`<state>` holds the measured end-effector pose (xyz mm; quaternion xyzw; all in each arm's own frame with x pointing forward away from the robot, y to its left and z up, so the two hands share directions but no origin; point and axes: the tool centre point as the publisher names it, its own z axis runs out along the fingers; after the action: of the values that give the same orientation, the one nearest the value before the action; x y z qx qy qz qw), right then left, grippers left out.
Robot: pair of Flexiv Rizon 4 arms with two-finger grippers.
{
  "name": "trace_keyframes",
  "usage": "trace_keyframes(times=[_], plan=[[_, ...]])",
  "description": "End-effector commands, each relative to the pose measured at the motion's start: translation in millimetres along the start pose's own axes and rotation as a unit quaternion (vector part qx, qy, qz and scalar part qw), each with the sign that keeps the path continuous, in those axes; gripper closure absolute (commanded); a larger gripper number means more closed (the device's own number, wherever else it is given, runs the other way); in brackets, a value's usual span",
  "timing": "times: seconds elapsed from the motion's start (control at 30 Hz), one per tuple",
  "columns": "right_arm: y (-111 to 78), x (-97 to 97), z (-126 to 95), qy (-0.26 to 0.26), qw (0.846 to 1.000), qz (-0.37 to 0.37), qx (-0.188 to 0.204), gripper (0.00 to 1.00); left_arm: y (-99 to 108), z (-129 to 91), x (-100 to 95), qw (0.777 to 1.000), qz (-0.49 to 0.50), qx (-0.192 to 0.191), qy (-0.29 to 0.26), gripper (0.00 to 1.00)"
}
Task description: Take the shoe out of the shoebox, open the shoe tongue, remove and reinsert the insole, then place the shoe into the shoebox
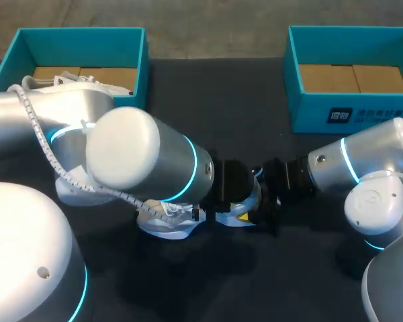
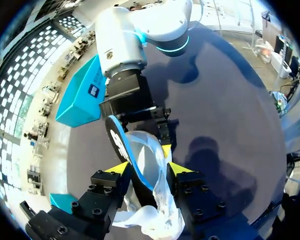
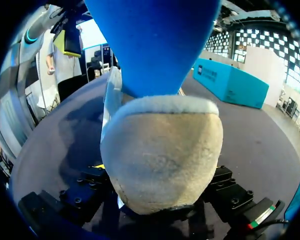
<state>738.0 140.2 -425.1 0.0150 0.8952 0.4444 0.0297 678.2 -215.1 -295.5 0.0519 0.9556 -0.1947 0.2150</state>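
Insole point(image 2: 121, 145) on edge, running from shoe point(image 2: 150, 220) — toward right gripper point(image 2: 137, 122)

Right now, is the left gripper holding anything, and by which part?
Yes: the left gripper grips the white shoe by its two sides, with the blue insole standing up out of it.

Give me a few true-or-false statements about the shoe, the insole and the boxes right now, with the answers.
1. The shoe lies inside a shoebox. False: it is on the table, in front of both boxes.
2. Two teal boxes stand at the far side, the left shoebox and the right shoebox. True.
3. A blue insole sticks up out of the shoe. True.
4. The left gripper is open, clear of the shoe. False: its fingers clamp the shoe from both sides.
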Motion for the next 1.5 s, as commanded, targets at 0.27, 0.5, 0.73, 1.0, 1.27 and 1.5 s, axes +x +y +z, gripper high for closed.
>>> trace_keyframes(times=[0.27, 0.5, 0.73, 1.0, 1.27, 1.5], plan=[[-1.3, 0.8, 3.3, -0.001, 1.0, 0.0, 0.001, 1.0, 7.2, 3.1, -3.6, 0.999, -0.044, -0.01, -0.03, 0.54], [-1.3, 0.8, 3.3, -0.001, 1.0, 0.0, 0.001, 1.0, 15.5, 9.7, -6.3, 0.998, -0.061, -0.005, -0.032, 0.55], [-1.3, 0.8, 3.3, -0.001, 1.0, 0.0, 0.001, 1.0, 21.7, 19.5, -11.2, 0.997, -0.073, -0.002, -0.031, 0.56], [-1.3, 0.8, 3.3, -0.001, 1.0, 0.0, 0.001, 1.0, 21.7, 31.0, -16.3, 0.997, -0.077, -0.001, -0.024, 0.57], [-1.3, 0.8, 3.3, -0.001, 1.0, 0.0, 0.001, 1.0, 20.1, 42.4, -19.1, 0.997, -0.074, -0.004, -0.012, 0.57], [-1.3, 0.8, 3.3, -0.001, 1.0, 0.0, 0.001, 1.0, 18.6, 45.6, -17.4, 0.997, -0.074, -0.001, -0.012, 0.58]])
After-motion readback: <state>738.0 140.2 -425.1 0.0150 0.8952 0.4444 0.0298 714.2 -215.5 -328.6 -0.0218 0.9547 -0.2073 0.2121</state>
